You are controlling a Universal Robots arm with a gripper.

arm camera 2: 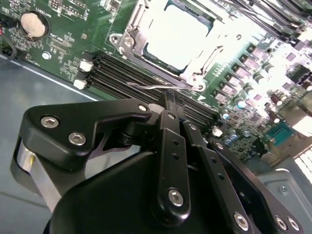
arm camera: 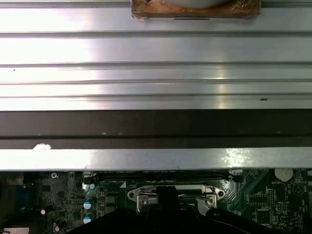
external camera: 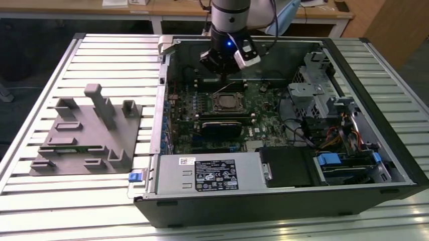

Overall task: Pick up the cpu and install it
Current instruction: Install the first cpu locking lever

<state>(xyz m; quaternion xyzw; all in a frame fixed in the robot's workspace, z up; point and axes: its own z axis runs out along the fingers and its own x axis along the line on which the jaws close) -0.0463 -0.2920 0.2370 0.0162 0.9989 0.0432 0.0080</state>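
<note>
Hand pressed together, empty, just above the socket lever; cpu sits in socket. Risk: tips snag lever, jolting chip on the pins.

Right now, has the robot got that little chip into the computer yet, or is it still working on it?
It looks mostly done. The cpu, pale and square, already sits in its socket on the motherboard of the open computer case. The gripper hovers just beside the socket with its fingers together, holding nothing, its tips close to the thin wire retention lever. Whether the socket is latched, I cannot tell.
</note>
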